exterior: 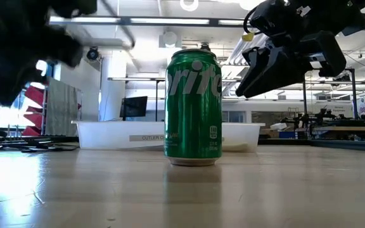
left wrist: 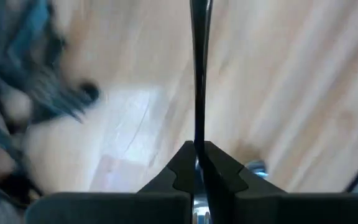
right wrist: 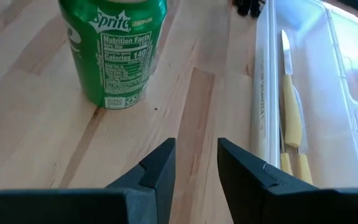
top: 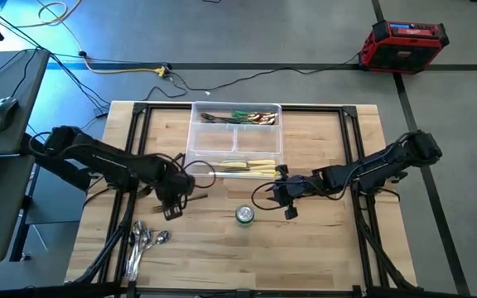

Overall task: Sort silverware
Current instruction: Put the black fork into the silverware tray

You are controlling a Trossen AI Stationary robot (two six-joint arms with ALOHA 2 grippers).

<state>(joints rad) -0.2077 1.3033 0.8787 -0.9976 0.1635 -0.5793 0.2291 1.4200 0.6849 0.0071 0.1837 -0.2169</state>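
Note:
My left gripper hangs over the table's left half, above the spoons, shut on a dark slim utensil. A few shiny spoons lie near the front left edge. Dark utensils lie flat on the table at the left. The clear divided tray at the back holds cream-handled knives in its near compartment and green-handled pieces in its far one. My right gripper stands open with nothing between its fingers, just in front of the tray's near wall. My left gripper pinches the dark utensil's thin shaft between its two fingers, coming steeply from above. The utensil shows edge-on and runs straight out past the fingertips. Which end is held, and whether its far end touches the table, I cannot tell.
A green soda can stands upright at mid-table between the two grippers, close to the right one. Black frame rails run along the table's sides. Bare wood lies along the front right.

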